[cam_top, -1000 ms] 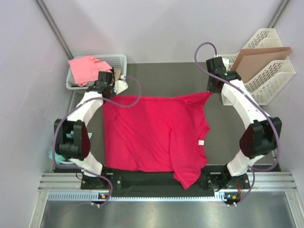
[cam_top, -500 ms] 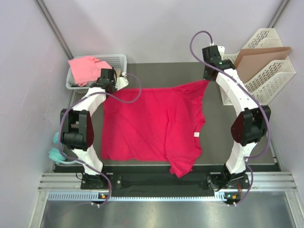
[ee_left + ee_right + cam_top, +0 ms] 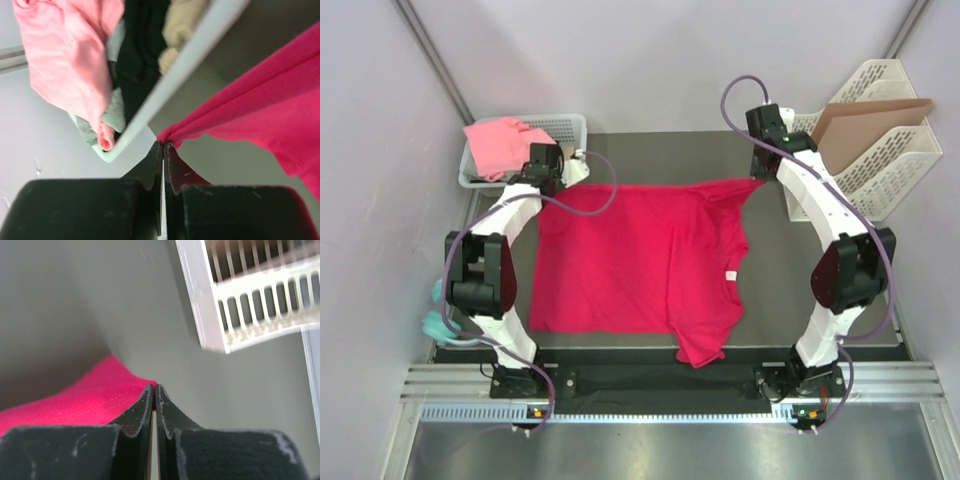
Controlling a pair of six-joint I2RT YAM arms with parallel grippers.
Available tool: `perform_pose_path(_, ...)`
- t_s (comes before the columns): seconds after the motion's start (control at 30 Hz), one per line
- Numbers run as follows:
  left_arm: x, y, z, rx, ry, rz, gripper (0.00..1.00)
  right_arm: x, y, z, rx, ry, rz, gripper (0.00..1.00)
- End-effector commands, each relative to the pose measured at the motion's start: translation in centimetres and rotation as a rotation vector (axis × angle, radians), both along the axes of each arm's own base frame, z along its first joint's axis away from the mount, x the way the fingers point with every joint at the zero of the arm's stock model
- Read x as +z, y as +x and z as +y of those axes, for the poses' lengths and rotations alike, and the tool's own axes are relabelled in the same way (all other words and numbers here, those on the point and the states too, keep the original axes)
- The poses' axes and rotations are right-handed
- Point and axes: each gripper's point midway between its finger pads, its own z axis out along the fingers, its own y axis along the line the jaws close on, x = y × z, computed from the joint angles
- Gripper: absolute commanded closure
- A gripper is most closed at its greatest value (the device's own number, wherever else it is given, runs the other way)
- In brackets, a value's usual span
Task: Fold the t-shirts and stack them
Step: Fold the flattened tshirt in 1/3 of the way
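Observation:
The crimson-red t-shirt (image 3: 640,265) lies spread on the dark table, its near sleeve hanging over the front edge. My left gripper (image 3: 560,185) is shut on its far left corner, the cloth bunched at the tips (image 3: 163,142). My right gripper (image 3: 760,180) is shut on its far right corner, the hem pinched at the tips (image 3: 155,386). The far edge is stretched between them. The salmon-pink t-shirt (image 3: 500,145) lies crumpled in the white basket (image 3: 565,125) at the far left; it also shows in the left wrist view (image 3: 70,55).
A white slatted rack (image 3: 880,140) holding a brown cardboard sheet (image 3: 865,125) stands at the far right, close to my right gripper. Teal headphones (image 3: 440,320) lie at the left table edge. The basket also holds dark and beige cloth (image 3: 145,45).
Both grippers have carried the shirt's far edge away from the arm bases, pulling the shirt farther onto the table. The cloth lies flatter and less of it hangs over the front edge.

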Motion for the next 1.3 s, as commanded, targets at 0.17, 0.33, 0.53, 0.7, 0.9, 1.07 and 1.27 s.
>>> perform_pose_path(0.17,-0.3,-4.8,0.6,-0.008,-0.032,0.022,1.0,2.9,-6.7,0.6,0.015,-0.025,-0.034,1.0)
perform_pose_path(0.33,-0.6,-7.4,0.4,-0.034,-0.038,0.046,1.0,2.2,-9.4,1.2,0.04,-0.025,-0.006,1.0)
perform_pose_path(0.53,-1.4,-10.6,0.3,-0.057,-0.056,0.078,1.0,-0.9,-12.8,1.7,0.054,-0.028,0.056,1.0)
perform_pose_path(0.7,-2.1,-12.9,0.1,-0.062,-0.082,0.085,1.0,-3.6,-15.9,1.8,0.066,-0.028,0.108,1.0)
perform_pose_path(0.9,-6.1,-16.0,0.2,-0.046,-0.099,0.171,1.0,-7.1,-19.9,3.2,0.098,0.033,0.179,0.96)
perform_pose_path(1.07,-8.1,-17.5,0.3,-0.031,-0.106,0.213,0.83,-8.4,-22.6,3.9,0.119,0.051,0.226,0.66)
perform_pose_path(1.27,-7.4,-17.5,0.9,-0.031,-0.073,0.175,0.22,-4.9,-23.0,4.8,0.162,0.12,0.177,0.16)
